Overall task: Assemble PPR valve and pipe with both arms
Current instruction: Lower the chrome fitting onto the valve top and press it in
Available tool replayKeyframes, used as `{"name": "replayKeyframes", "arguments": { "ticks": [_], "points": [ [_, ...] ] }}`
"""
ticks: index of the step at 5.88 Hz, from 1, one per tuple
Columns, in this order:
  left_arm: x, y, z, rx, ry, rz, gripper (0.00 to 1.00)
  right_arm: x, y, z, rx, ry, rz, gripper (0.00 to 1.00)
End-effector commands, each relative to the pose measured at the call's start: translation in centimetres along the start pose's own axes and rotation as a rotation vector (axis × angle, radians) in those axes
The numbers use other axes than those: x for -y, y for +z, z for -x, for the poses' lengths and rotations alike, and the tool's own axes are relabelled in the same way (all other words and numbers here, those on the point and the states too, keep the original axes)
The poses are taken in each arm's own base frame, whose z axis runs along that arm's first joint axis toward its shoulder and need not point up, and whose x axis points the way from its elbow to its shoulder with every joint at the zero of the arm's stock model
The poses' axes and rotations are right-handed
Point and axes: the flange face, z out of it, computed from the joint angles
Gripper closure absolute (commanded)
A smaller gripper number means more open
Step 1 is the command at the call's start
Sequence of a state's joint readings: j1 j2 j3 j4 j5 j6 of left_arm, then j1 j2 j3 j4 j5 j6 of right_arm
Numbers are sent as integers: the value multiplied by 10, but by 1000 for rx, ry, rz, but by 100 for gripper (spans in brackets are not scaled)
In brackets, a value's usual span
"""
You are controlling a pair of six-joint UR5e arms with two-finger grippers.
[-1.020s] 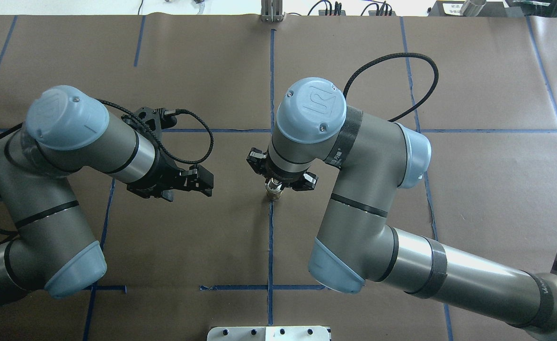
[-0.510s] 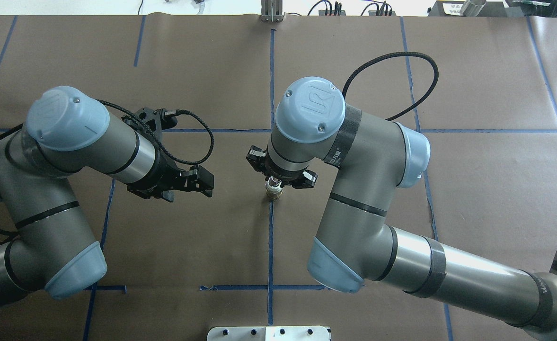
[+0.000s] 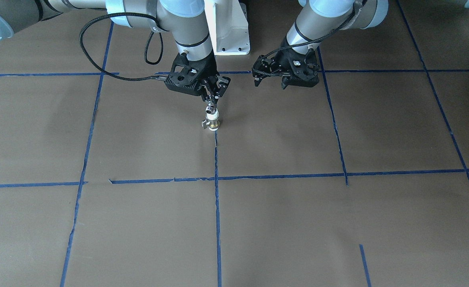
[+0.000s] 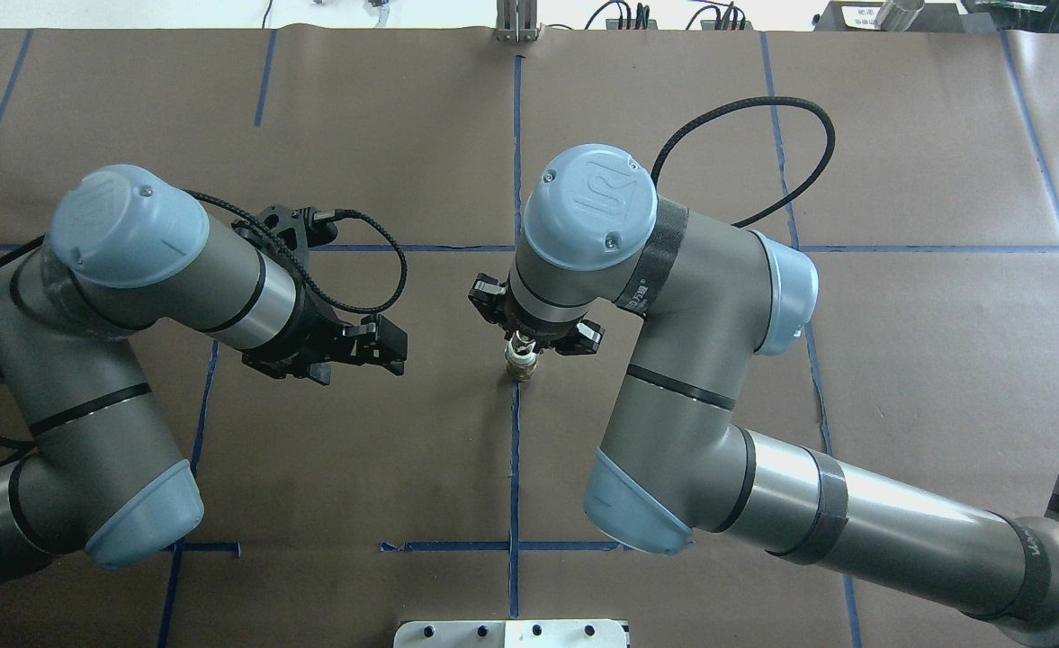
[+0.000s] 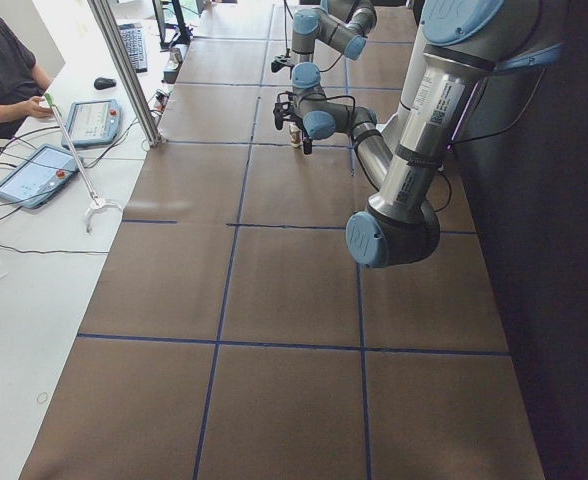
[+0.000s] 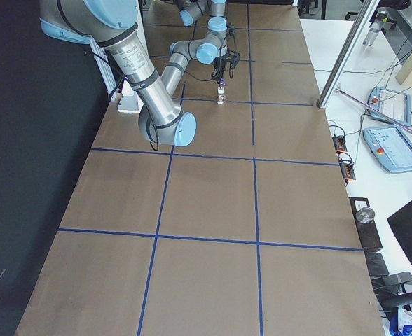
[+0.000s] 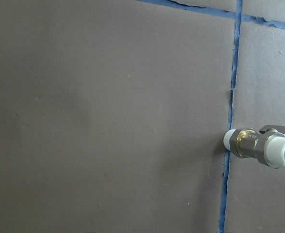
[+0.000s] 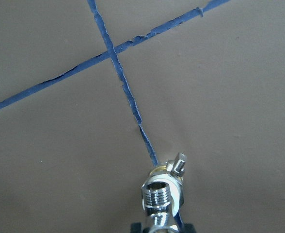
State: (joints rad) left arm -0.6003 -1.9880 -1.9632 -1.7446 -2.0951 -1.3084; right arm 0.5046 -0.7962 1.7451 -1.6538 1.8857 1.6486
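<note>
Evidently the right gripper (image 3: 210, 104) pinches the pipe (image 3: 209, 109) plumb atop the PPR valve (image 3: 212, 122) for seating; left gripper (image 4: 394, 346) gapes, empty.

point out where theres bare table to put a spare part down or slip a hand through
Bare: the squares on the operators' side of the cross tape line, and the strip between that line and the valve. Crowded: the centre, where the right hand holds the pipe over the valve, with the left hand close beside.
</note>
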Motion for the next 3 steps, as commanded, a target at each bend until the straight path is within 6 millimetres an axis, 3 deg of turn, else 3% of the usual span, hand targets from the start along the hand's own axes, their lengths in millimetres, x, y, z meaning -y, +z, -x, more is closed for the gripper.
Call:
{"name": "replayKeyframes", "arguments": {
  "ticks": [1, 2, 3],
  "points": [
    [0, -1, 0, -1, 0, -2, 10, 2, 8, 0, -14, -1, 0, 99],
    [0, -1, -1, -2, 1, -3, 10, 2, 9, -1, -16, -2, 0, 98],
    [0, -1, -1, -2, 1, -3, 10, 1, 7, 0, -11, -3, 1, 91]
  ]
}}
